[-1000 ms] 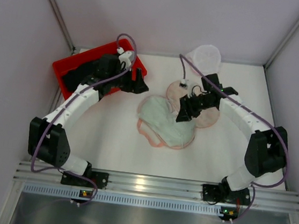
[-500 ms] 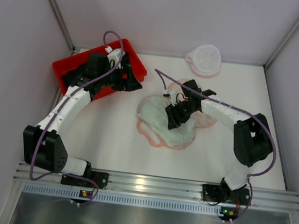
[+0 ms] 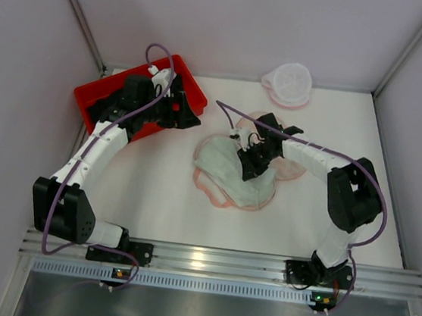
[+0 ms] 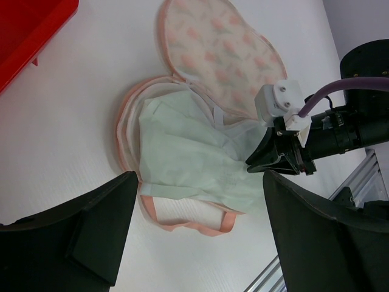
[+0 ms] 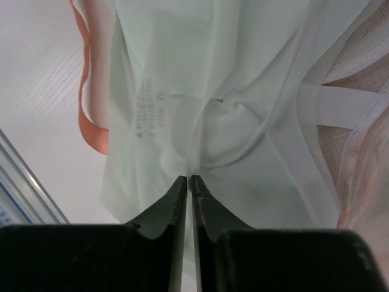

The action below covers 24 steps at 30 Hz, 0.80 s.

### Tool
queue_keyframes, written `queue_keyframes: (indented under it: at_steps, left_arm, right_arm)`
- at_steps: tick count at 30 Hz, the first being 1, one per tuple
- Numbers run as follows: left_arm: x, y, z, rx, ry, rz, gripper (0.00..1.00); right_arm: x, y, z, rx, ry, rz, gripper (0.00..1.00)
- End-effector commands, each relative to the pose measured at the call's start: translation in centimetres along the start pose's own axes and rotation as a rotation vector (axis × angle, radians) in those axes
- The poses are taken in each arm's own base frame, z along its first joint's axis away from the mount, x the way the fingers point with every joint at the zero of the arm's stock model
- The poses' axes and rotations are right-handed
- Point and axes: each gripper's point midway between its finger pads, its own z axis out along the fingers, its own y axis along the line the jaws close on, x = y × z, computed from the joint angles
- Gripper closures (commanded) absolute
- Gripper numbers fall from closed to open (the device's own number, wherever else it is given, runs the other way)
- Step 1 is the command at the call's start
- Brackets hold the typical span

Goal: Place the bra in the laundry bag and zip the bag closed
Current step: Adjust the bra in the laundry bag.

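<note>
**Overhead view.** The desk (image 3: 153, 197) is enclosed by walls (image 3: 23, 68) on its left, far and right sides, and an aluminium rail (image 3: 199, 260) runs along the near edge. A red bin (image 3: 194, 89) fills the far-left corner. A black mass lies in it (image 3: 106, 108), though it is hard to tell apart from the arm's dark housing. The laundry bag (image 3: 288, 83), with pink edging, lies open at mid-desk, partly under the right arm. Bare desk lies open between the central fabrics and the near rail, and along the right edge.

**End effectors.** The left end effector (image 3: 189, 117) hangs over the bin's right end with its fingers spread wide, holding nothing. The right end effector (image 5: 189, 179) has its fingers almost together, pinching a raised fold of the pale green bra (image 4: 188, 158) at mid-desk.

**Wrist views.** The left wrist camera shows the garment lying on a pink-trimmed lobe joined to a peach patterned oval (image 4: 209, 52), with the right fingertips meeting the garment's near-right edge. Only the right wrist camera shows the narrow slit between the fingers and small print on the cloth.
</note>
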Motion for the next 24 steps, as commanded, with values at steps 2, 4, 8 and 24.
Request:
queue_keyframes:
  at_steps: [2, 4, 8, 24]
  left_arm:
    - [-0.6, -0.4, -0.7, 0.006, -0.031, 0.016, 0.11]
    - [-0.7, -0.4, -0.8, 0.007, -0.032, 0.015, 0.11]
    - [-0.6, -0.3, -0.8, 0.006, -0.030, 0.014, 0.11]
    - [-0.6, 0.4, -0.7, -0.007, -0.029, 0.016, 0.11]
  right_arm:
    - [-3.3, 2.4, -2.2, -0.065, -0.085, -0.078, 0.98]
    - [-4.1, 2.9, -3.4, -0.068, -0.112, -0.088, 1.00]
    - [-5.3, 4.0, -5.2, -0.085, -0.158, -0.086, 1.00]
    - [-9.1, 0.7, -8.2, -0.131, -0.321, 0.094, 1.00]
